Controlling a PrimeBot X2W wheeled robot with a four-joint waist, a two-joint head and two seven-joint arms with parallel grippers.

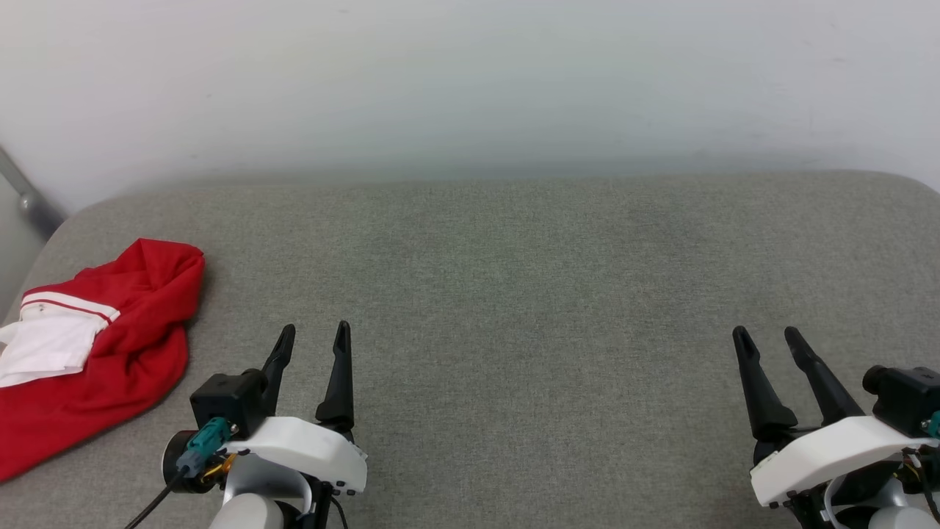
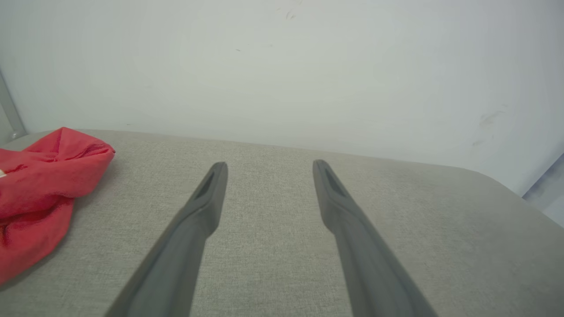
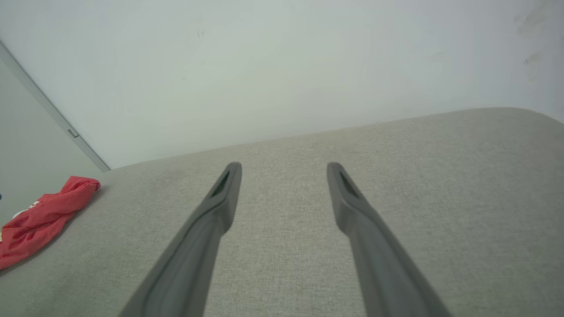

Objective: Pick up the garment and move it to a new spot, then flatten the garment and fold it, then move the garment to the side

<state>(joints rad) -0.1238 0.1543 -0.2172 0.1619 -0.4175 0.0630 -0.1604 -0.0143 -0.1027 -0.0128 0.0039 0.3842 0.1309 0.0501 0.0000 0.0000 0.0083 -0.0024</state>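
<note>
Red garment [image 1: 110,353] w/ white sleeve, crumpled at cushion's [image 1: 514,294] far-left edge.

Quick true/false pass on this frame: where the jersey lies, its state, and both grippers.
1. The red jersey lies at the left end of the grey fabric surface. True.
2. The left gripper is shut on the jersey. False: it is open, apart from the cloth, and holds nothing.
3. The right gripper is open and empty. True.
4. The jersey is spread flat and folded. False: it is bunched up, with a white sleeve showing.
</note>
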